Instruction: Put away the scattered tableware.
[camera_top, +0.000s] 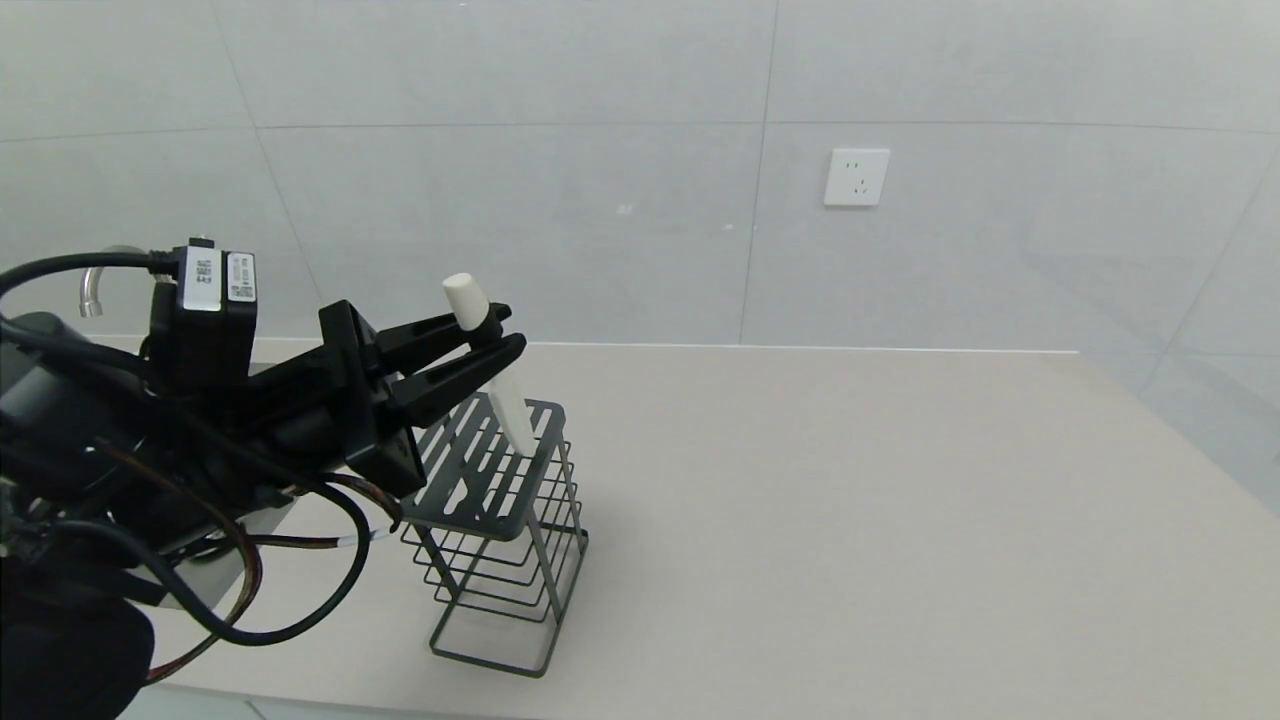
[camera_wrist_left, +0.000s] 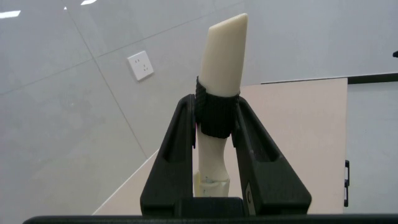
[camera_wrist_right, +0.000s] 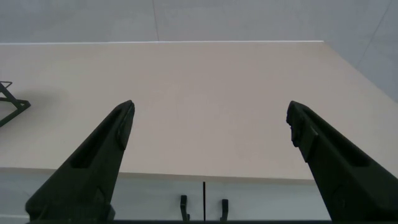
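Pinching a white handle (camera_top: 464, 293) tight with the left tool (camera_top: 510, 330), up over the surface (camera_top: 850, 480). Tilted, with the top end poking out past the tool and the low end down at the slotted top of the dark wire rack (camera_top: 520, 470). Cannot tell if in a slot. Spread wide on the right tool (camera_wrist_right: 210, 112), holding nothing, by the surface's front edge.

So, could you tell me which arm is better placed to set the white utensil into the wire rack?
Left. The left gripper is shut on the white utensil over the wire rack. The right gripper hangs open, empty, in front of the counter.
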